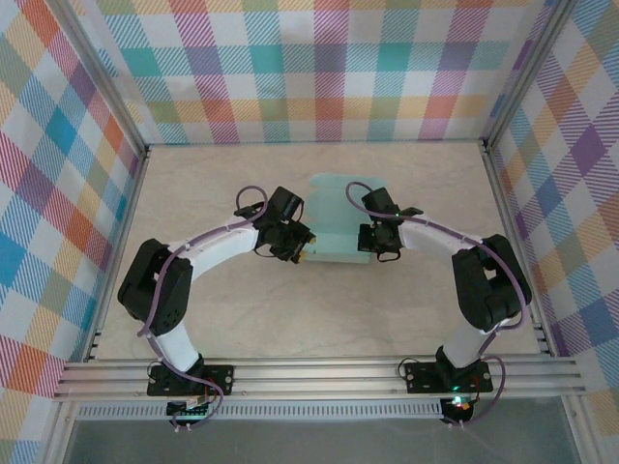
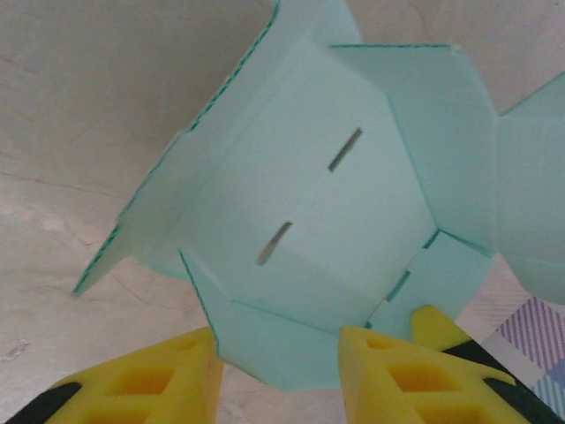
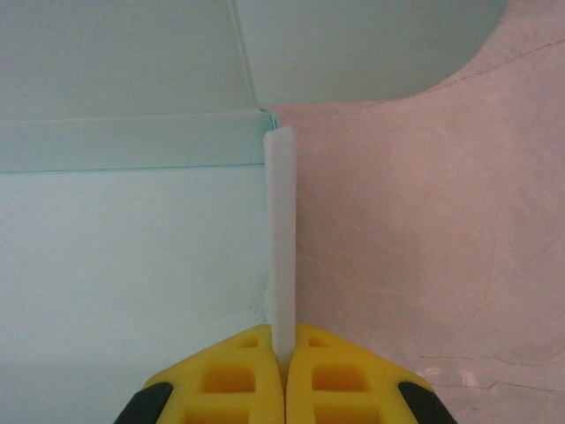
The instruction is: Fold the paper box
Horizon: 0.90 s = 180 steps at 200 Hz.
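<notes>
The paper box [image 1: 334, 220] is a pale mint-green die-cut sheet lying between both arms on the beige table. My left gripper [image 1: 295, 253] is at its left edge. In the left wrist view the sheet [image 2: 318, 203] shows two slots and raised flaps, and a corner flap [image 2: 282, 344] sits between the yellow fingers [image 2: 150, 375], which stand apart without touching it: my left gripper [image 2: 278, 371] is open. My right gripper [image 1: 369, 242] is at the sheet's right edge. In the right wrist view my right gripper [image 3: 283, 358] is shut on an upright side flap [image 3: 281, 238] of the paper box [image 3: 132, 238].
The beige table [image 1: 319, 319] is ringed by an aluminium frame [image 1: 319, 372] and plaid walls [image 1: 329, 68]. Free table surface lies in front of the sheet and toward both side walls.
</notes>
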{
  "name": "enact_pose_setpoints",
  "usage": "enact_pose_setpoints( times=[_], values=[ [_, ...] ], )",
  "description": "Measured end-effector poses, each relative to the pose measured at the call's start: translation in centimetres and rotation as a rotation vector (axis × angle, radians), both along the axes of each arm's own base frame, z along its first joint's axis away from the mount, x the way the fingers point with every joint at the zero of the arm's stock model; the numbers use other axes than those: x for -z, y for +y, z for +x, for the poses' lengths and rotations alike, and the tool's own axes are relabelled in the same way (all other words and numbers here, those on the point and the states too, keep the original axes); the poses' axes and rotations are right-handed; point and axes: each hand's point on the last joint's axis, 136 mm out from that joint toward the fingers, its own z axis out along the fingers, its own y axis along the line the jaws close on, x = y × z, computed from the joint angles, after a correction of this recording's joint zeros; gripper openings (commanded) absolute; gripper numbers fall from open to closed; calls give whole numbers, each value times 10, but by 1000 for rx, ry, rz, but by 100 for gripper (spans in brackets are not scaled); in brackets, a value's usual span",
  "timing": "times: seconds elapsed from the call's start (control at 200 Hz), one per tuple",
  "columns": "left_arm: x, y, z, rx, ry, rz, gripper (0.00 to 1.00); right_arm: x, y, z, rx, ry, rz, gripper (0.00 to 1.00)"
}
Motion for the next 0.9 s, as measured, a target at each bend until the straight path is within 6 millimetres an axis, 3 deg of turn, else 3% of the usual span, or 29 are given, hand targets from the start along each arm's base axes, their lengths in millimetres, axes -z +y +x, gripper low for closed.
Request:
enact_pose_setpoints(
  times=[0.395,0.695,0.9],
  values=[
    [12,-16,1,151,-8,-2,33,0,4,-2,-21,7,16,0],
    [5,-33,-4,368,-74,-16,39,4,7,-3,-46,21,23,0],
    [3,-37,-10,505,-140,-22,52,4,10,-4,-79,27,38,0]
  ],
)
